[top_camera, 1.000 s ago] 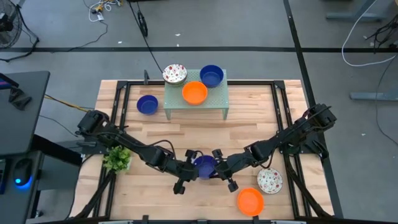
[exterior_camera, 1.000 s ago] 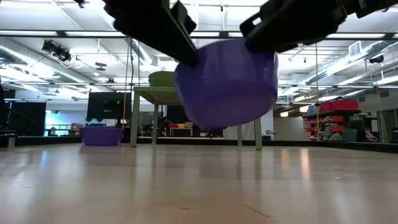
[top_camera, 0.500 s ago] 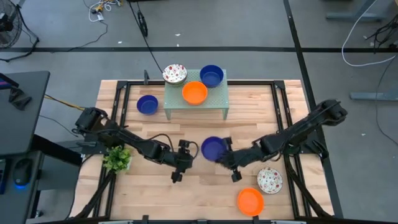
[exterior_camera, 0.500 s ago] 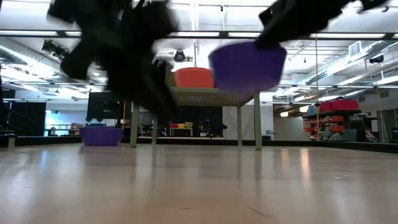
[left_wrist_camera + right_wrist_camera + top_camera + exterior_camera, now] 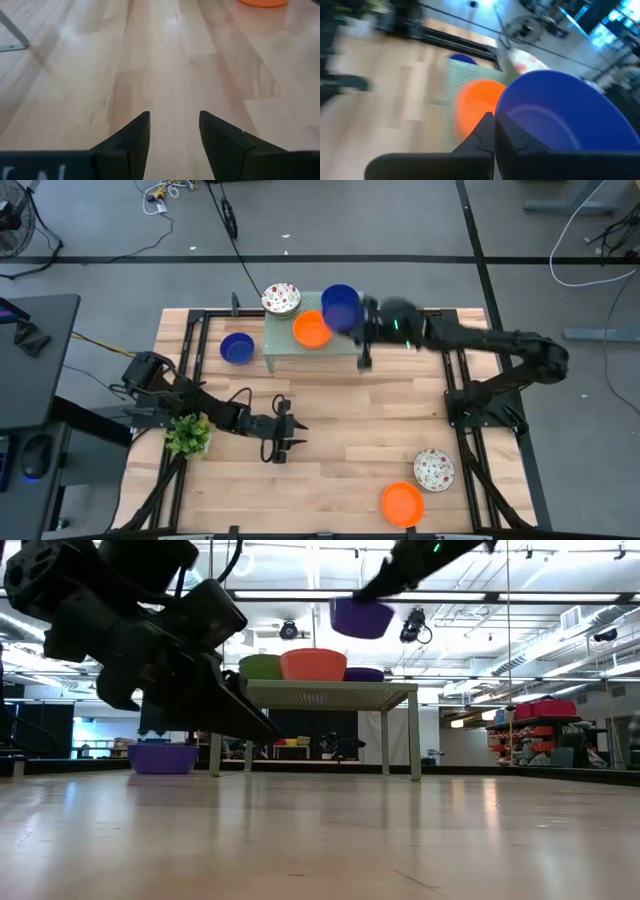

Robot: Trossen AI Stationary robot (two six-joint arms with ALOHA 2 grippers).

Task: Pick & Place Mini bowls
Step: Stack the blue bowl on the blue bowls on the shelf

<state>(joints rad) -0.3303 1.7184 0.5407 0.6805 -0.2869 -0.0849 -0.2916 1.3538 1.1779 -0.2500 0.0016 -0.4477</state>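
Observation:
My right gripper (image 5: 358, 316) is shut on a blue mini bowl (image 5: 341, 307) and holds it in the air over the far right part of the pale green stand (image 5: 300, 350). On the stand sit a white speckled bowl (image 5: 281, 298), an orange bowl (image 5: 312, 329) and, in the low view, another blue bowl (image 5: 363, 674) right under the held one (image 5: 361, 617). My left gripper (image 5: 292, 432) is open low over the middle left of the table, nothing between its fingers (image 5: 131, 142). My right gripper pinches the blue bowl's wall at the rim (image 5: 498, 109), one finger (image 5: 517, 142) inside the bowl and one outside. The fingers come from the table's right, slanting a little down. The bowl hangs clear above the stand, tipped with its opening partly toward the gripper.
A blue bowl (image 5: 237, 348) sits on the table left of the stand. A speckled bowl (image 5: 434, 469) and an orange bowl (image 5: 402, 503) lie near the front right corner. A small green plant (image 5: 188, 436) stands at the left edge. Bare wood lies in the middle.
Both grippers were at the blue bowl near the table's middle front. My left gripper has let go, drawn back toward the table's left and sunk. My right gripper has carried the bowl up and toward the far edge, over the stand.

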